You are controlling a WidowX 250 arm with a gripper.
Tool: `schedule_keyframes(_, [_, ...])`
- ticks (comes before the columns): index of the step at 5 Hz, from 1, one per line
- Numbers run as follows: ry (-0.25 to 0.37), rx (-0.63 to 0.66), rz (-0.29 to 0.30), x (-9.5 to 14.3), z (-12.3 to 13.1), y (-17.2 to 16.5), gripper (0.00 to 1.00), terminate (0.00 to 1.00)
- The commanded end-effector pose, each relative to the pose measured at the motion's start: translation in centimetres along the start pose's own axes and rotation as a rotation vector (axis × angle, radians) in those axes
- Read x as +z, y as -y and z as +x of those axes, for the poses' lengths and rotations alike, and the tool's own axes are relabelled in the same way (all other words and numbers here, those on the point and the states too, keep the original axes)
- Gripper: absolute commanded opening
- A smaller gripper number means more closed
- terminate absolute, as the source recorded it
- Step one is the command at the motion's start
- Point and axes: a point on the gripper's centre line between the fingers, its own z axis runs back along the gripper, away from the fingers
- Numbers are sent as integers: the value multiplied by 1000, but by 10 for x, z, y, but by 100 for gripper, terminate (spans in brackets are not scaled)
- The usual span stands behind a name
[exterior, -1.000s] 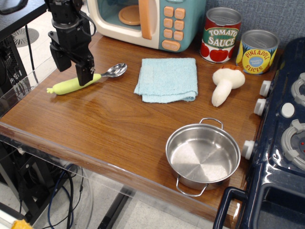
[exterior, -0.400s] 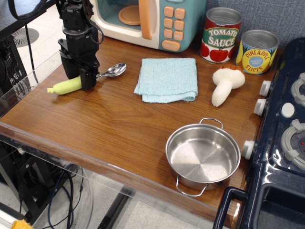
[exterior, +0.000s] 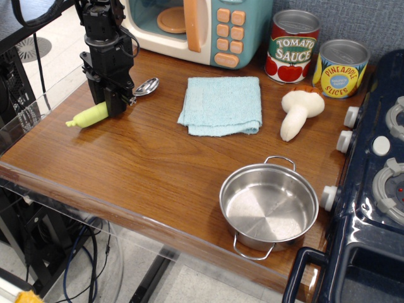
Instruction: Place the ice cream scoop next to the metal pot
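The ice cream scoop (exterior: 88, 115) lies at the far left of the wooden table, its lime-green handle pointing to the front left and its silver bowl (exterior: 146, 86) to the back right. My black gripper (exterior: 113, 107) stands upright over the handle's upper end, its fingers closed on the handle. The joint between handle and bowl is hidden behind the fingers. The metal pot (exterior: 268, 208) stands empty at the front right, far from the scoop, its two wire handles at front and back.
A folded light-blue cloth (exterior: 222, 104) lies mid-table. A cream toy mushroom (exterior: 300, 110), a tomato sauce can (exterior: 292, 46) and a pineapple can (exterior: 341, 67) stand at the back right. A toy microwave (exterior: 196, 28) is behind. A dark-blue toy stove (exterior: 372, 189) borders the right edge.
The gripper came down over the scoop's handle and closed on it. The scoop has shifted slightly, its bowl moving back and left.
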Motion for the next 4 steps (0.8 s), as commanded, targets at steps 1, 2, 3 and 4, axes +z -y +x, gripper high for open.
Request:
schedule_keyframes(1, [75, 150, 18, 35, -1, 13, 0, 0])
schedule_keyframes(2, [39, 288, -15, 50, -3, 27, 0, 0])
schedule_keyframes(3, [46, 543, -80, 73, -7, 46, 0, 0])
schedule_keyframes(4, [4, 790, -108, 82, -3, 73, 0, 0])
